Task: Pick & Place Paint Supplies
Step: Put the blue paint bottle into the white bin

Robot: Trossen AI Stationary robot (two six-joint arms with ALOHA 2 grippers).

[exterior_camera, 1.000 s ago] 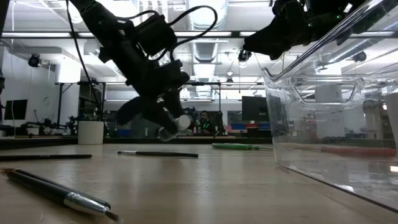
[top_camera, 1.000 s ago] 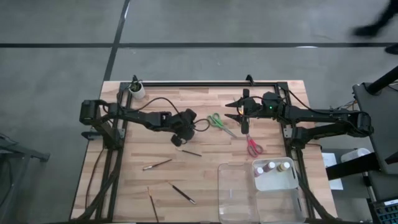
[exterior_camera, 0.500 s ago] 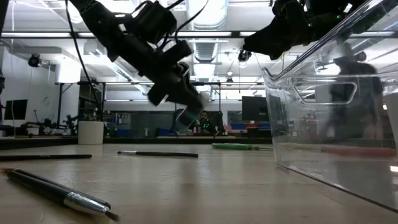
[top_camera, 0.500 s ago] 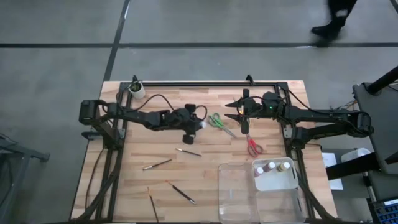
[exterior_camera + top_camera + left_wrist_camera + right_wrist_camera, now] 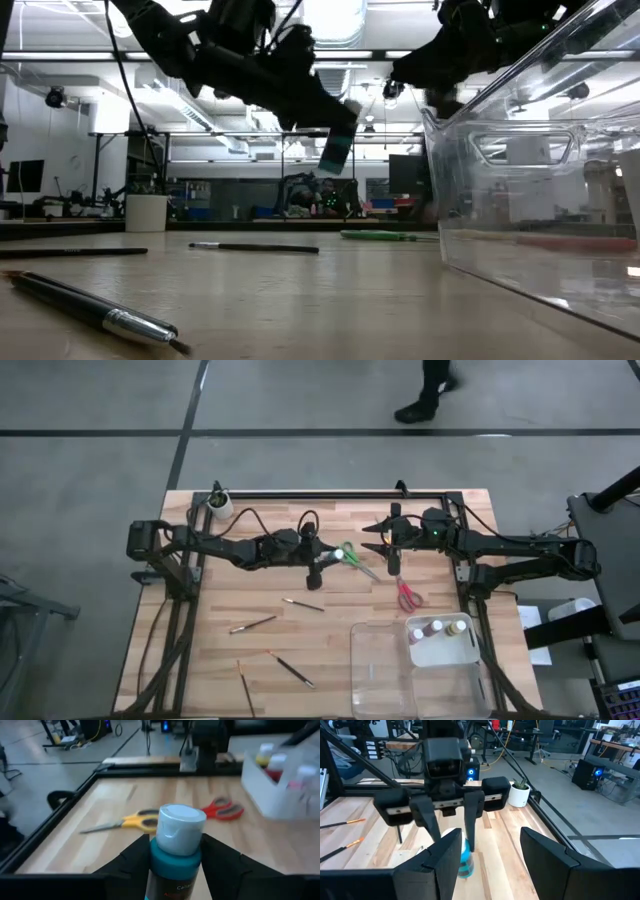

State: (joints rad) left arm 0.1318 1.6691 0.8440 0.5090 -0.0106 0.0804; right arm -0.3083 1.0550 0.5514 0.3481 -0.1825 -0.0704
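Note:
A teal paint bottle (image 5: 176,851) with a pale cap (image 5: 338,554) hangs over the middle of the table with my left gripper (image 5: 322,558) shut on it. My right gripper (image 5: 368,547) stands open just to its right, its fingers (image 5: 445,855) facing the bottle (image 5: 465,861) with nothing between them. Green scissors (image 5: 355,558) lie flat below the two grippers, and red scissors (image 5: 408,596) lie nearer the right edge. Several thin brushes (image 5: 252,624) lie flat at the near left. Other bottles (image 5: 437,628) stand in a tray compartment. My left gripper pinches the bottle's teal body just below the cap (image 5: 172,864) between its two fingers (image 5: 131,859), one on each side. The fingers come almost level from the table's left. The bottle stands about upright, cap up, lifted clear of the table (image 5: 336,152).
A clear plastic tray (image 5: 385,670) sits at the near right corner and fills the right of the low view (image 5: 540,200). A white cup (image 5: 219,506) stands at the far left corner. A person walks on the floor beyond the far edge (image 5: 428,390).
My left gripper has risen and gone toward the table's right, tipping up from pointing down to nearly level and rolling about its own line. The teal bottle has turned with it from slanting cap-down to upright, and sits higher above the table.

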